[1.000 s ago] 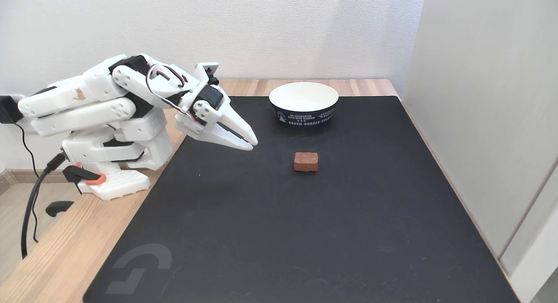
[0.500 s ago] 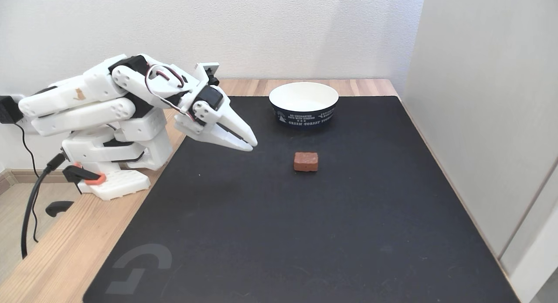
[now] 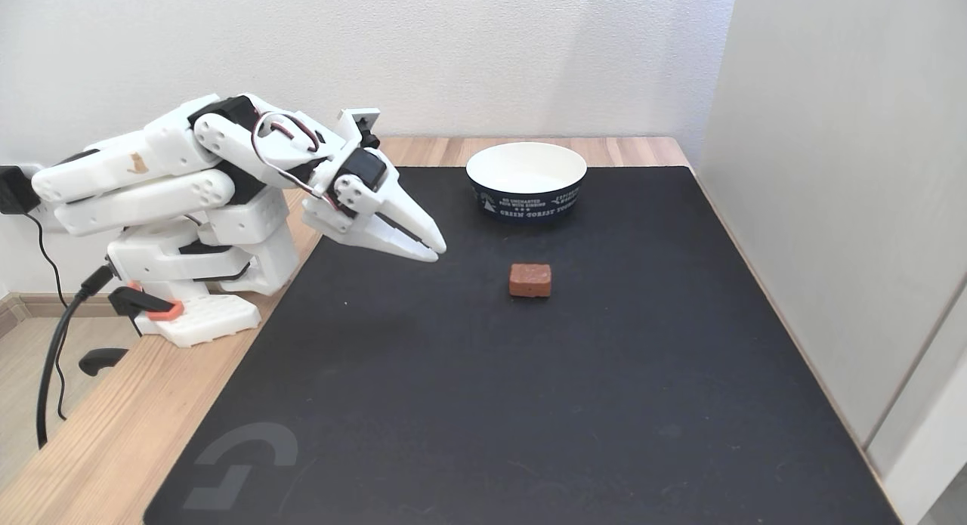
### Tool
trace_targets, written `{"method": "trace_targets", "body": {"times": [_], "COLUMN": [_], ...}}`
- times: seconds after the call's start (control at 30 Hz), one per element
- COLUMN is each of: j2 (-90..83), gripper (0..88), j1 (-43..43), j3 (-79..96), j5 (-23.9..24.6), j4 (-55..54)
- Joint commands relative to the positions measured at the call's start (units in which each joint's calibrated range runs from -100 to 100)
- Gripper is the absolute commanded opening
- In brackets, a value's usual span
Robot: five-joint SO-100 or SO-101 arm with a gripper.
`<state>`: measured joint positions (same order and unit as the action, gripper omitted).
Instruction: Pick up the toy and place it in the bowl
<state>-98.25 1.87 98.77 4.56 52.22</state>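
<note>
One toy (image 3: 529,279) mid-mat, bare mat all round, bowl (image 3: 526,181) near far edge, tool (image 3: 434,251) closed, empty, left of toy.

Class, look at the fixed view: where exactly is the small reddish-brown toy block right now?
The toy lies on the black mat, just right of centre, in front of the bowl and to the right of the gripper, touching neither.

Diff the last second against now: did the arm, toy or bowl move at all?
Nothing visibly changed. In the fixed view the hand hangs over the left part of the black mat, its fingers nearly together and holding nothing. The toy lies on the mat in the same spot, apart from the hand, and the bowl sits behind it, with no toy in it.
</note>
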Motion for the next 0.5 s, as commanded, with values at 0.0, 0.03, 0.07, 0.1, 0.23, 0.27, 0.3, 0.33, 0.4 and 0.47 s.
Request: {"method": "trace_targets", "body": {"times": [0.0, 0.03, 0.07, 0.1, 0.23, 0.27, 0.3, 0.33, 0.4, 0.47], "j2": [-1.0, -1.0, -1.0, -1.0, -1.0, -1.0, -1.0, -1.0, -1.0, -0.83], "gripper": [2.0, 2.0, 2.0, 2.0, 2.0, 2.0, 2.0, 2.0, 2.0, 2.0], "j1": [0.43, 0.43, 0.43, 0.43, 0.18, 0.18, 0.26, 0.26, -0.24, -0.33], "j3": [0.78, 0.78, 0.78, 0.78, 0.78, 0.78, 0.78, 0.78, 0.6, -0.12], "j5": [0.19, 0.19, 0.19, 0.14, 0.09, 0.19, 0.19, 0.19, 0.3, 0.3], "j4": [0.37, 0.37, 0.37, 0.37, 0.37, 0.37, 0.37, 0.37, 0.37, 0.37]}}
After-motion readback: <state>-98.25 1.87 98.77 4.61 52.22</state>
